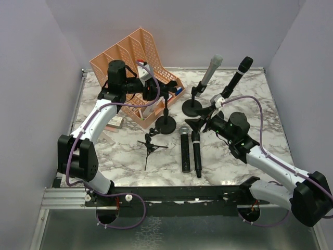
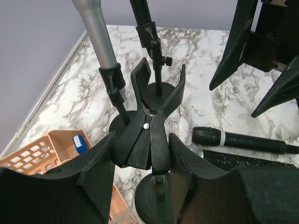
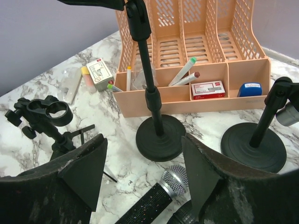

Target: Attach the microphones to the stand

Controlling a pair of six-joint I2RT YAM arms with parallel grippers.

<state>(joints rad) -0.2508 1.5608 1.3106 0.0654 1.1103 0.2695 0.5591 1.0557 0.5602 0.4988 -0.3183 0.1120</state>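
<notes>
A silver-grey microphone [image 1: 212, 67] and an all-black microphone [image 1: 240, 73] stand clipped in round-base stands at the back. A microphone with a silver grille [image 1: 185, 148] and a black one [image 1: 196, 152] lie side by side on the marble table. My left gripper [image 1: 165, 94] is shut on the clip [image 2: 149, 116] of an empty round-base stand [image 1: 166, 125]. My right gripper [image 1: 201, 119] is open and empty above the heads of the lying microphones. The silver grille [image 3: 175, 179] shows between its fingers in the right wrist view.
An orange mesh desk organiser [image 1: 135, 57] with small items stands at the back left, just behind the held stand. A small tripod stand [image 1: 151, 146] lies left of the lying microphones. Grey walls close three sides.
</notes>
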